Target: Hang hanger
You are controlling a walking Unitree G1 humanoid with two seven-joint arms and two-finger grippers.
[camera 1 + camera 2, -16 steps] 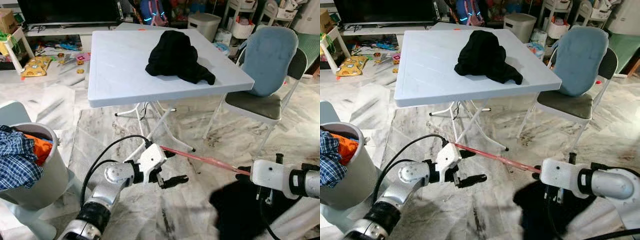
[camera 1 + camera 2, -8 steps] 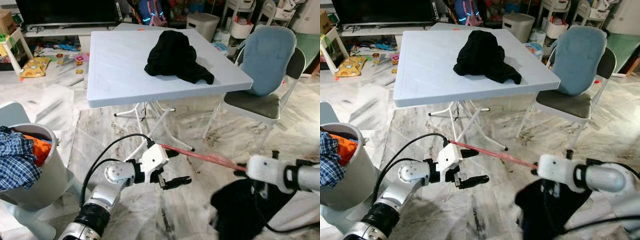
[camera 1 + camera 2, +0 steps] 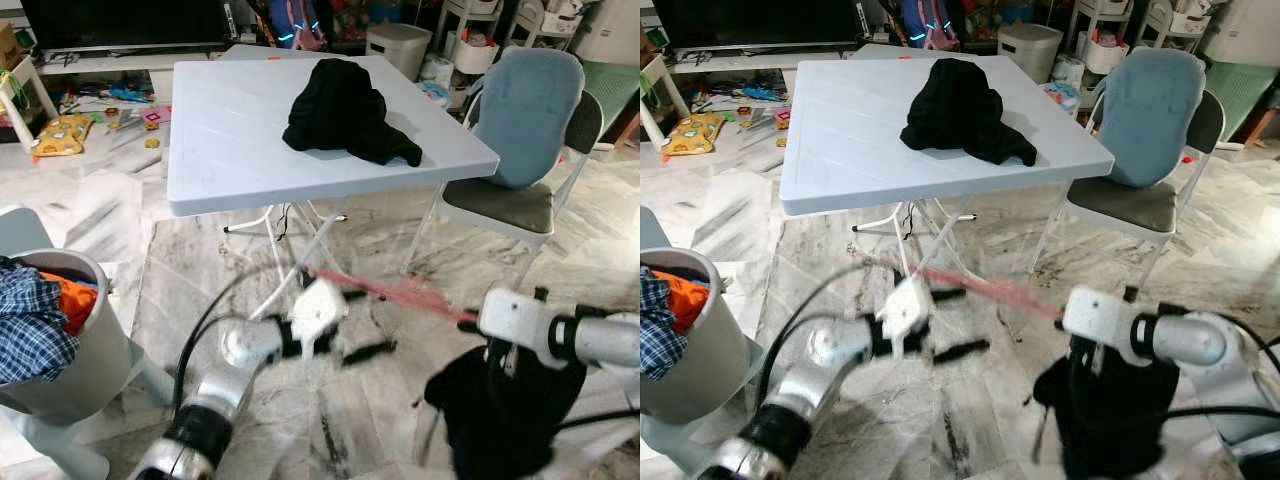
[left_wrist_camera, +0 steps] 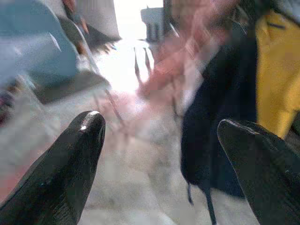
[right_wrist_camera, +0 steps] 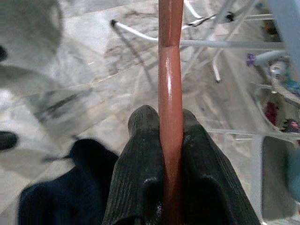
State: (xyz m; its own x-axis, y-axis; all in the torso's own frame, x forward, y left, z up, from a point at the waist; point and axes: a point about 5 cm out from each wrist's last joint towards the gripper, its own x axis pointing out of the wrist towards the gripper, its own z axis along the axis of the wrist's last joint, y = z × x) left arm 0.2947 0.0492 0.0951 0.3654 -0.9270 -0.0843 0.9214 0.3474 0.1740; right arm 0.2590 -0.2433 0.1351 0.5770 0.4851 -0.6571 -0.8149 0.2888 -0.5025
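A pink-red hanger (image 3: 400, 297) runs low over the floor between my two arms. My right gripper (image 5: 169, 117) is shut on one end of its bar, the fingers (image 5: 140, 154) pressed to both sides. A dark garment (image 3: 505, 410) is below my right gripper (image 3: 472, 320). My left gripper (image 3: 355, 323) is blurred by motion at the hanger's other end and stands open. In the left wrist view its fingers (image 4: 70, 159) are wide apart, with the pink blur of the hanger (image 4: 187, 51) and the dark garment (image 4: 220, 122) beyond them.
A light folding table (image 3: 230, 130) with a black cloth (image 3: 345, 105) stands just ahead, its legs close behind the hanger. A blue-backed chair (image 3: 525, 110) is at the right, a laundry basket (image 3: 95, 360) of clothes at the left. Toys (image 3: 60, 130) litter the far left floor.
My left arm has gone blurred and shifted slightly up and right, still open. The right gripper with the hanger has drifted a little up and left, and more of the garment shows below it.
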